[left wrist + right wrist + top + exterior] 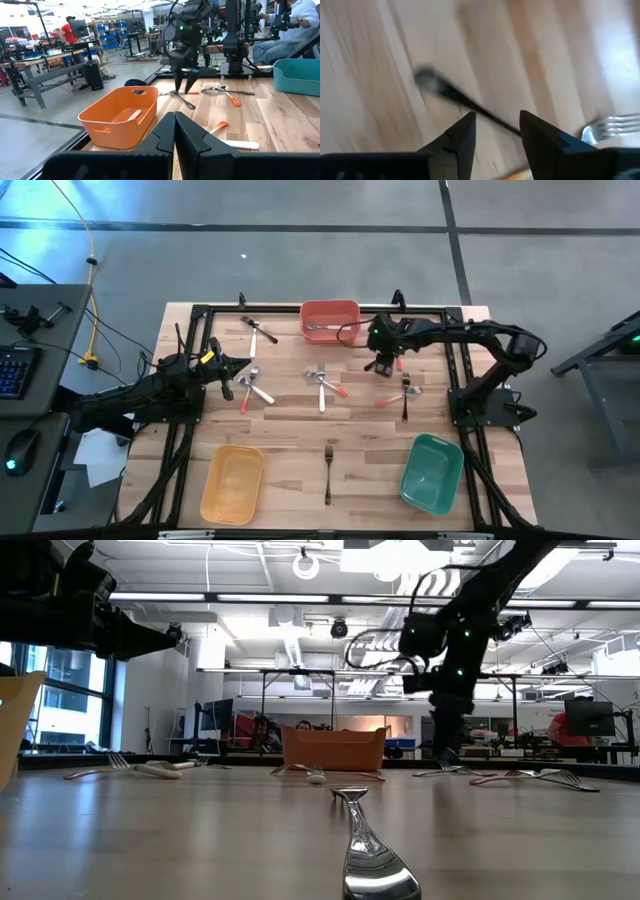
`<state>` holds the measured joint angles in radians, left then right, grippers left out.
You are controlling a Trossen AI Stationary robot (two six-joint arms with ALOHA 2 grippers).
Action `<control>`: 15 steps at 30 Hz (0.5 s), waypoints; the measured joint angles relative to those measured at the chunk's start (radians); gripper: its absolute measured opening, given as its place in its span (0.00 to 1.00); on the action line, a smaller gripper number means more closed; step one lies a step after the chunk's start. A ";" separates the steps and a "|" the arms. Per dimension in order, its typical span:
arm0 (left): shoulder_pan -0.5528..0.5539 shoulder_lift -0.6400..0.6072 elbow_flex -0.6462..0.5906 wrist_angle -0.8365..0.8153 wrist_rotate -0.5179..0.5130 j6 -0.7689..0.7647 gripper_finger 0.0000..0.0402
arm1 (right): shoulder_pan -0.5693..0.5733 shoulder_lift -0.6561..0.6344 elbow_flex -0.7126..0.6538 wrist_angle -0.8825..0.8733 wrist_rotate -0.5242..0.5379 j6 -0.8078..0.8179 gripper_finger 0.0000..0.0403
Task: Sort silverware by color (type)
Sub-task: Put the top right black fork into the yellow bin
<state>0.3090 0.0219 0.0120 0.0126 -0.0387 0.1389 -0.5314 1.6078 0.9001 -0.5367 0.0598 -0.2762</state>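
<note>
Robotics lab: workbenches [45, 70], monitors [588, 718]

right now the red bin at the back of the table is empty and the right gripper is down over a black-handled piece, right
Not quite: the red bin is not empty; the high view shows a piece of silverware lying in it. The right gripper is indeed down over a black-handled piece.

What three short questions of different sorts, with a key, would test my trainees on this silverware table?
1. True or false: the right claw has its fingers apart above a black-handled utensil.
2. Which bin already holds silverware: A yellow bin, B red bin, C green bin?
3. Fill in: the left claw is ____.
Key: 1 true; 2 B; 3 shut.
</note>
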 joint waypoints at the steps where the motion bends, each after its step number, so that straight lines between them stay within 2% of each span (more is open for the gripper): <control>1: 0.000 0.000 0.000 0.000 0.000 -0.004 0.00 | -0.010 0.010 0.000 -0.011 -0.002 -0.051 0.34; 6: 0.000 0.000 0.000 0.000 0.000 -0.004 0.00 | -0.058 0.057 0.000 -0.027 0.010 -0.168 0.33; 10: 0.000 0.002 0.000 0.000 0.000 -0.005 0.00 | -0.075 0.083 0.002 -0.023 0.010 -0.172 0.29; 15: 0.000 0.002 0.000 0.000 0.002 -0.008 0.00 | -0.076 0.103 0.006 -0.027 -0.001 -0.171 0.19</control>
<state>0.3092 0.0235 0.0120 0.0122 -0.0365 0.1306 -0.6078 1.7110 0.9058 -0.5634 0.0589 -0.4469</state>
